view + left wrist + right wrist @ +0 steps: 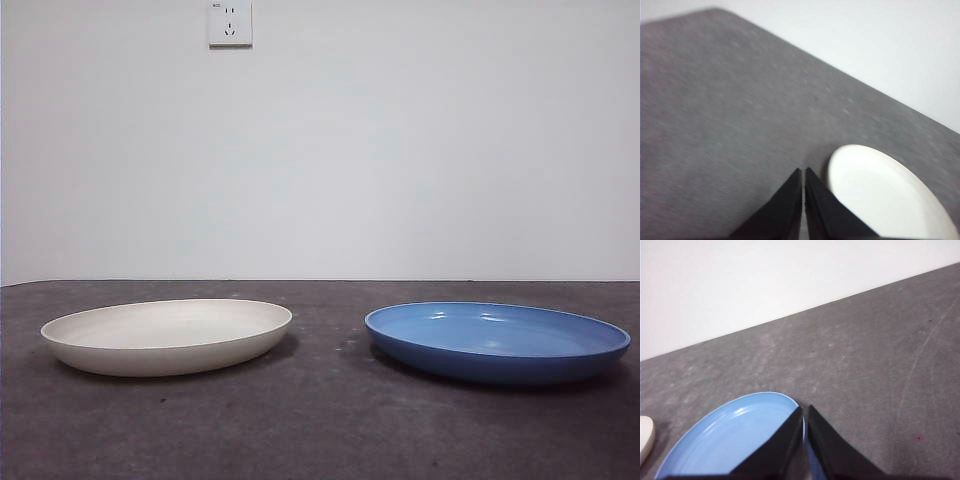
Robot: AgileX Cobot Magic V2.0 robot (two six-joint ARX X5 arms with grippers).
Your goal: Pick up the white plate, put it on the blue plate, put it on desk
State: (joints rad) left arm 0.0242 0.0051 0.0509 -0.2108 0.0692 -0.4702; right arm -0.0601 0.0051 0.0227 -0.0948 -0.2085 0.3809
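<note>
Both arms wait above the tabletop [320, 430], nothing gripped. The left gripper [803, 172] has its fingers pressed closed, and the white plate [885, 195] lies flat just beside those tips, untouched. The right gripper [805, 410] is closed as well, hanging short of the blue plate [735, 440]. In the front view the two plates sit apart, side by side. The risk I see: the white rim is low and shallow, so fingers coming in too high could skid off it or shove the plate along instead of catching it.
</note>
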